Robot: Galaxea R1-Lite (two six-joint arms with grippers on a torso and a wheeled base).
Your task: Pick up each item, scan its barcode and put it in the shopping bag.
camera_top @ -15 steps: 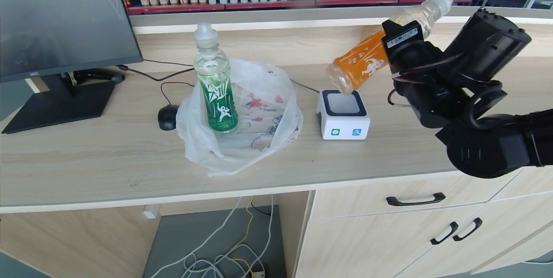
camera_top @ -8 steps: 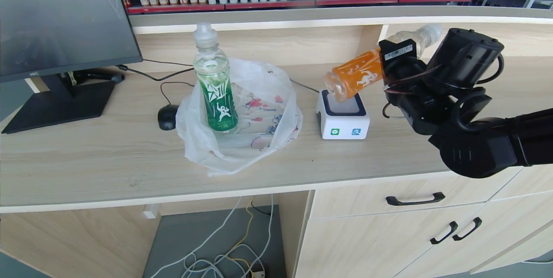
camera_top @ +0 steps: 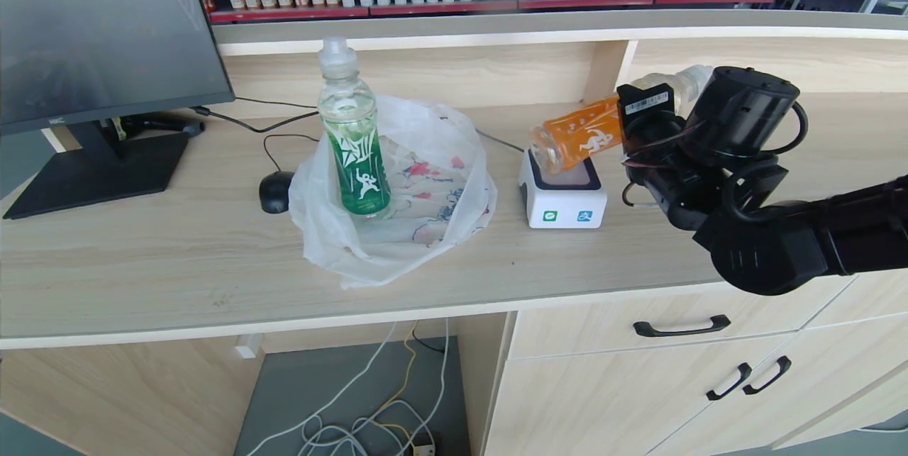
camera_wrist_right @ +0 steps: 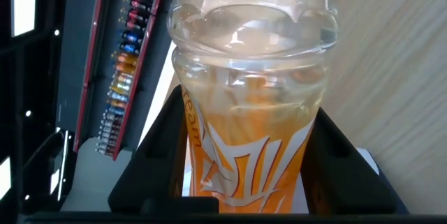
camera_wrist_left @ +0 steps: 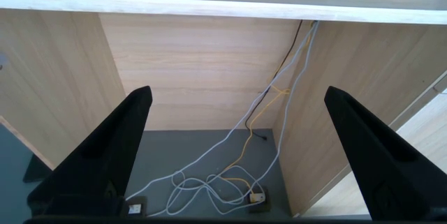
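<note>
Scan step: R gripper [camera_top: 628, 131] clamped on orange bottle [camera_top: 576, 142], base end over scanner [camera_top: 562, 195].

Bottle lies nearly flat, cap end far-right, base just above the scanner window. It's right of shopping bag [camera_top: 433, 229], where green bottle [camera_top: 355, 151] stands upright. L gripper [camera_wrist_left: 237, 95] hangs wide open and low, below counter [camera_top: 177, 264] edge, nothing in it. To do this well, imo: barcode side must face down at the window. Can't tell where the code sits, so roll wrist slowly w/ label above the glass and don't bump the scanner. Grip firm on the slick body, then swing left to bag mouth w/o knocking green bottle.
</note>
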